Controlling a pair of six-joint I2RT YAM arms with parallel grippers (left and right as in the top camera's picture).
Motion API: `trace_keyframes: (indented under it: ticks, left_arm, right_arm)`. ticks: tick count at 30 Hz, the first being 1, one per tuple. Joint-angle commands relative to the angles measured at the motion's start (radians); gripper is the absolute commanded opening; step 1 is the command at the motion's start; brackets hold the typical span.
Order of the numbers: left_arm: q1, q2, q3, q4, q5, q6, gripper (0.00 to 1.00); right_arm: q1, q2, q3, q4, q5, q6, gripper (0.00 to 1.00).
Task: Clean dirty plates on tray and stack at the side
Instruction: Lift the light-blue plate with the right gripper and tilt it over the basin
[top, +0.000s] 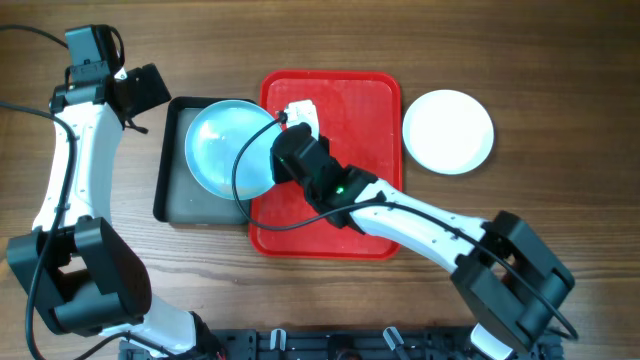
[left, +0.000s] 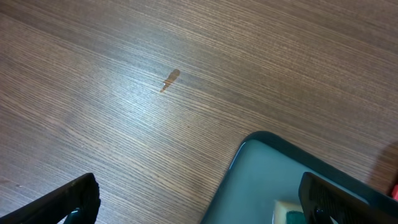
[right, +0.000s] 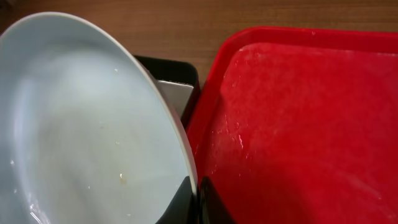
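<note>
1. Right gripper (right: 194, 200) is closed narrow on the rim of the pale blue plate (top: 225, 150). The rim is pinched between both fingers at the bottom of the wrist view.
2. From that pinch the plate is spread toward the left of the overhead frame, hollow side up, over the dark pan (top: 170, 195). Whether it is resting on the pan or lifted off it cannot be told.
3. Being round, the plate has no long axis. Its gripped edge is turned toward the red tray (top: 370, 95), whose rim lies just beside it. A few small specks are seen in the hollow.
4. A small white piece (top: 300, 111) is seen over the tray just above the gripper; it is part of the gripper itself.
5. The white plate (top: 448, 131) is set on the table (top: 560, 60) at the right of the frame, beyond the tray and well apart from the held plate. Only these two plates are seen.
6. Left gripper (top: 140, 88) is held wide open and empty at the upper left, near the pan's corner.
7. If stacking is judged to come next, the plate would have to be carried rightward across the tray. The right arm is the nearer one.
</note>
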Motion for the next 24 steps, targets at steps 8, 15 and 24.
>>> trace_keyframes:
  ticks: [8, 15, 24]
  left_arm:
    - [0.004, -0.003, 0.008, 0.003, -0.01, -0.009, 1.0]
    - [0.004, -0.003, 0.008, 0.003, -0.01, -0.009, 1.0]
    - [0.004, -0.003, 0.008, 0.003, -0.01, -0.009, 1.0]
  right_arm:
    - [0.013, 0.031, 0.014, 0.145, 0.039, -0.225, 0.04]
    - [0.058, 0.031, 0.014, 0.25, 0.069, -0.485, 0.04]
    - [0.142, 0.031, 0.014, 0.454, 0.09, -0.904, 0.04]
